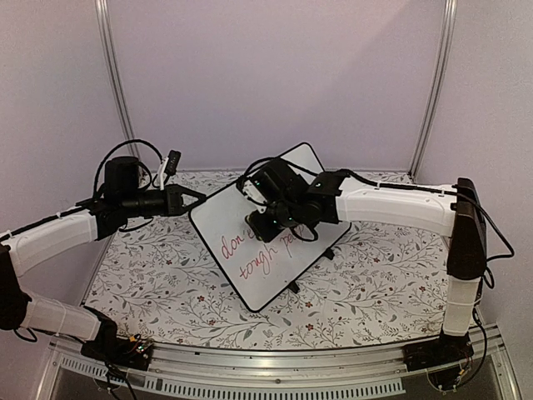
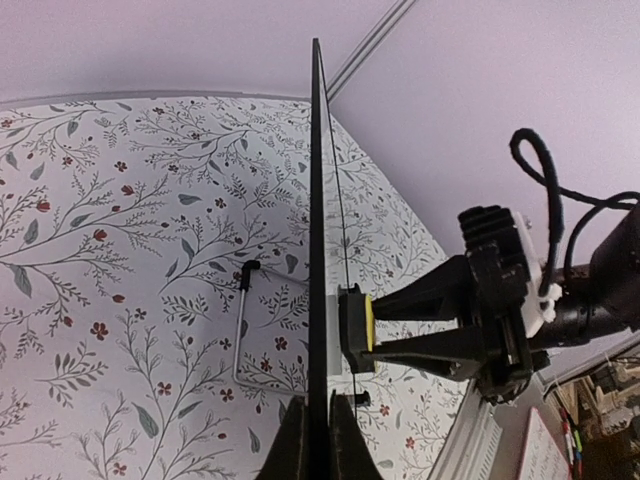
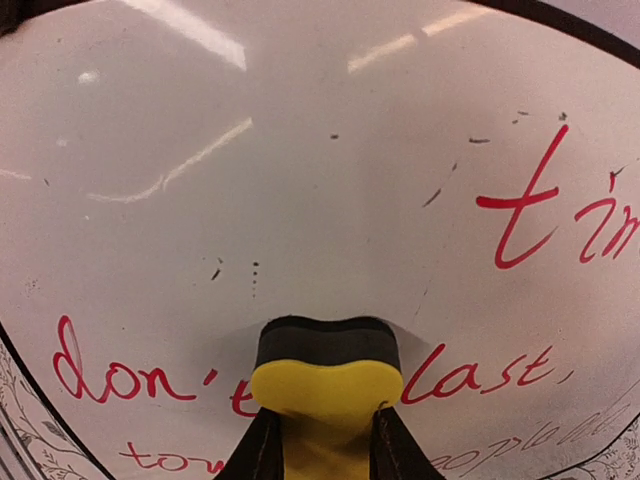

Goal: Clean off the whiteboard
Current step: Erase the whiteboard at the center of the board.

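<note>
The whiteboard [image 1: 243, 250] stands tilted at mid-table, red handwriting on its lower face. My left gripper [image 1: 198, 200] is shut on its left edge; in the left wrist view the board's black edge [image 2: 317, 200] runs straight up from between the closed left gripper [image 2: 318, 402]. My right gripper [image 3: 325, 428] is shut on a yellow eraser [image 3: 325, 385], whose black felt presses flat on the whiteboard [image 3: 300, 180] between the words "don't" and "last". From the left wrist, the eraser [image 2: 355, 330] and right gripper [image 2: 373, 325] meet the board's face.
A floral cloth [image 1: 166, 275] covers the table. A thin wire stand [image 2: 240, 330] props the board from behind, and a small black foot [image 1: 293, 286] shows at its lower edge. A metal rail [image 1: 275, 367] runs along the near edge. Pale walls close in on all sides.
</note>
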`<state>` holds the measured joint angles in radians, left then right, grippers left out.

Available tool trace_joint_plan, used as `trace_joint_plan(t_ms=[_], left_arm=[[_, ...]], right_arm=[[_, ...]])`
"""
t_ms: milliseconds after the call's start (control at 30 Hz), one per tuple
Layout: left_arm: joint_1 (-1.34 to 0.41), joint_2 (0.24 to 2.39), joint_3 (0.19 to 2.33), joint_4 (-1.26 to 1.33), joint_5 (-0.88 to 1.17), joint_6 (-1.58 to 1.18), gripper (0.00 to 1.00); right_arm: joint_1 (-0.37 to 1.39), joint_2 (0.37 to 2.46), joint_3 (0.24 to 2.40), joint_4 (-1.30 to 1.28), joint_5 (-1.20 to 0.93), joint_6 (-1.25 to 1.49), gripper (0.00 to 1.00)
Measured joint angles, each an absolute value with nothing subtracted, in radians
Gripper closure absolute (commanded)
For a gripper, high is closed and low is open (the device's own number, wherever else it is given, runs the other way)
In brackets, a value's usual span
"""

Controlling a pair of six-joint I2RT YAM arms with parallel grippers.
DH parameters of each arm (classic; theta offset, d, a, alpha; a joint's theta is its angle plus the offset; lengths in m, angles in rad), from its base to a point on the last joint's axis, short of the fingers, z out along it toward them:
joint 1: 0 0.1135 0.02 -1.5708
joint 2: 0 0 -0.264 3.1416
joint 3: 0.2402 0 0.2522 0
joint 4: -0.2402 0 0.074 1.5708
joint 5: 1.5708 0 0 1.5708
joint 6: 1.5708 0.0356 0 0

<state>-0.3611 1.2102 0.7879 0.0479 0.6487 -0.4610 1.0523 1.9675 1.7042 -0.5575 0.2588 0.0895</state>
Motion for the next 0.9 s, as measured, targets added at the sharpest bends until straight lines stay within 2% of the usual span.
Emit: trace_joint_plan(t_ms=[433,633,900], left_arm=[[-0.362,1.210,0.788,0.048,0.648,-0.461,1.00],[-0.362,1.210,0.788,0.046,0.646,-0.461,1.00],[-0.362,1.210,0.788,0.040,0.642,-0.461,1.00]], right_arm=[[0.951,2.036,1.900,-0.562,0.275,0.090,0.72],[0.939,2.035,1.889,-0.550,0.261,0.090,0.72],[0.934,1.965,1.721,-0.482,0.229,0.102,0.72]])
